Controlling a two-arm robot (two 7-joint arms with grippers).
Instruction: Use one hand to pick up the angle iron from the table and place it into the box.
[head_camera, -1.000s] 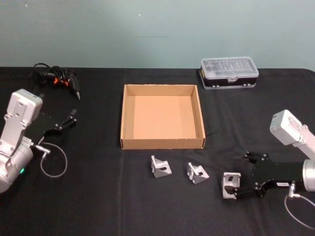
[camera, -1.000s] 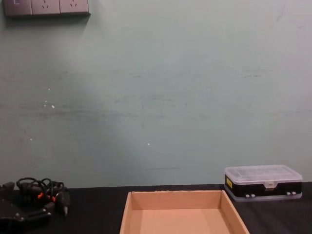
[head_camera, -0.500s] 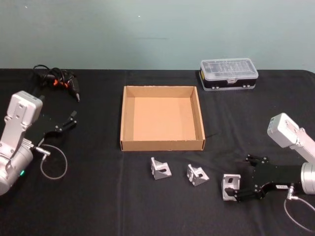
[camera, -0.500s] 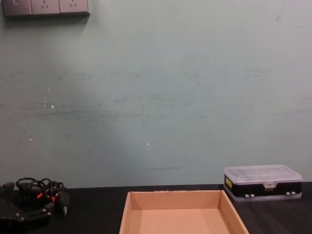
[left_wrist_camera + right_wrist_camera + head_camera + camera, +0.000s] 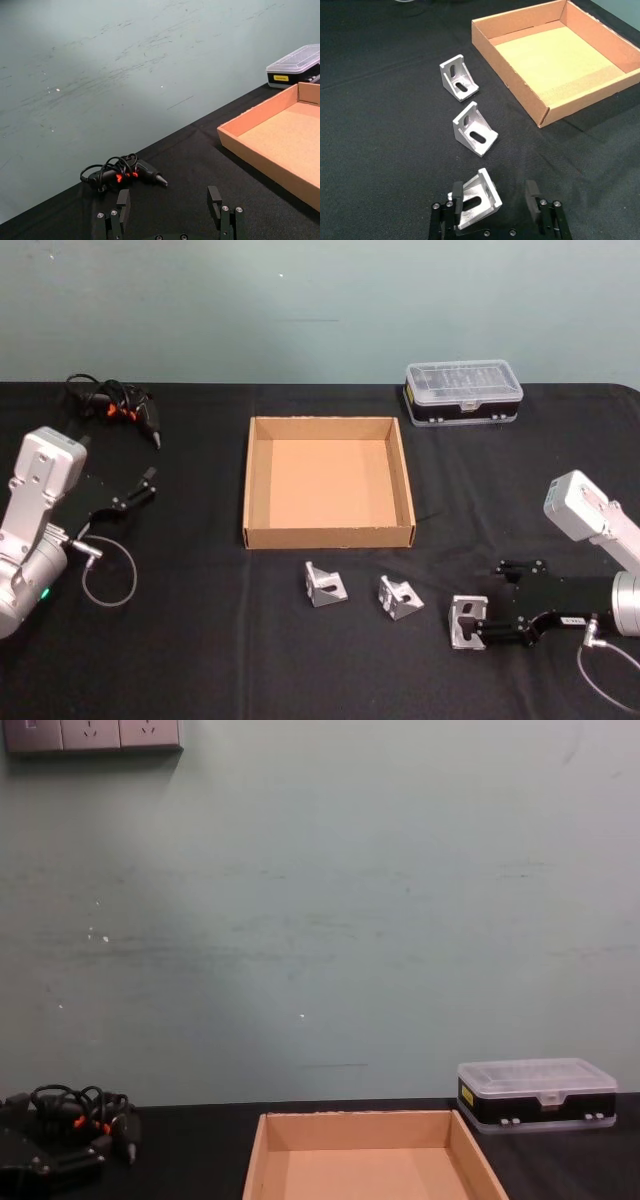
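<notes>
Three silver angle irons lie on the black table (image 5: pixel 200 650) in front of the tan cardboard box (image 5: pixel 327 536): one on the left (image 5: pixel 326 584), one in the middle (image 5: pixel 400 597), one on the right (image 5: pixel 467 621). My right gripper (image 5: pixel 492 598) is low over the table, open, with its fingers on either side of the rightmost angle iron (image 5: pixel 477 200). In the right wrist view this gripper (image 5: pixel 494 192) has the iron against one finger and a gap to the other. My left gripper (image 5: pixel 135 490) is parked at the far left, open and empty (image 5: pixel 169 200).
A clear-lidded plastic case (image 5: pixel 464 390) stands behind the box to the right. A black tool with a coiled cable (image 5: pixel 120 405) lies at the back left. The box (image 5: pixel 510 82) is empty inside. The other two angle irons (image 5: pixel 459 78) (image 5: pixel 475 129) lie between my right gripper and the box.
My right gripper has shifted slightly and squared up around the rightmost angle iron, which stays on the table. The left arm has barely moved.
</notes>
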